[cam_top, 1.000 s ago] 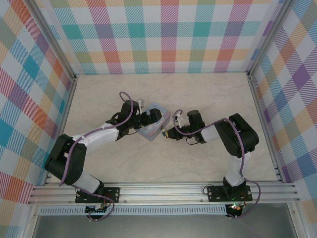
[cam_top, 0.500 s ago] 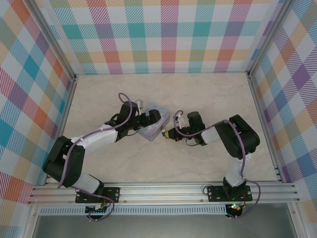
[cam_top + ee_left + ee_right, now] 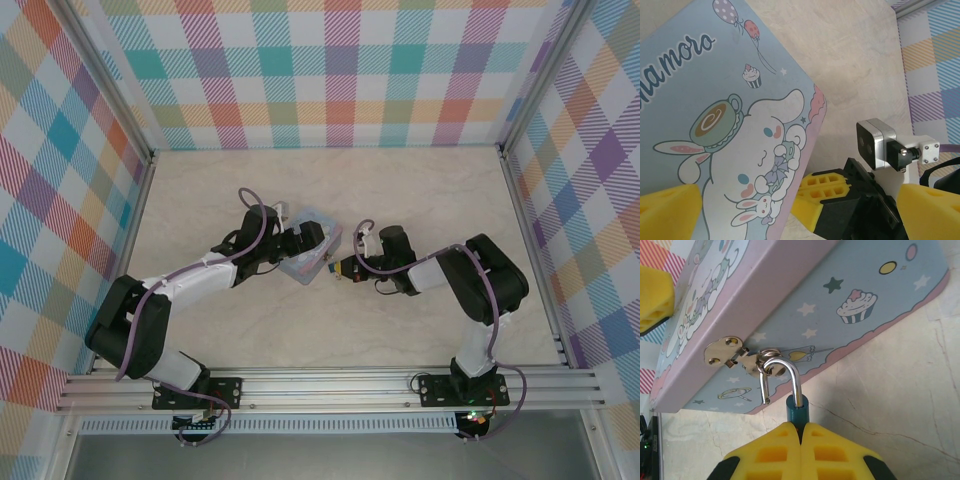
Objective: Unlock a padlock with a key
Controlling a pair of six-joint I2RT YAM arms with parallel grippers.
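The padlock (image 3: 797,411) has a teal body and a silver shackle hooked through the ring of the tin's brass hasp (image 3: 727,351). The shackle's short leg ends free beside the body. My right gripper (image 3: 800,428) is shut on the padlock's body, its yellow fingers (image 3: 771,452) pressed together below the shackle. In the top view that gripper (image 3: 340,270) sits at the tin's right edge. My left gripper (image 3: 799,196) stands open over the pale blue tin (image 3: 730,100), one finger (image 3: 667,210) hovering above the lid. The key is hidden.
The tin (image 3: 306,254) lies tilted in the middle of the marble-patterned table (image 3: 430,190). Plaid walls close in the back and both sides. A metal rail (image 3: 330,385) runs along the near edge by the arm bases.
My right gripper has closed fully on the padlock's body and edged slightly right, away from the tin. The left arm and the tin have not moved.
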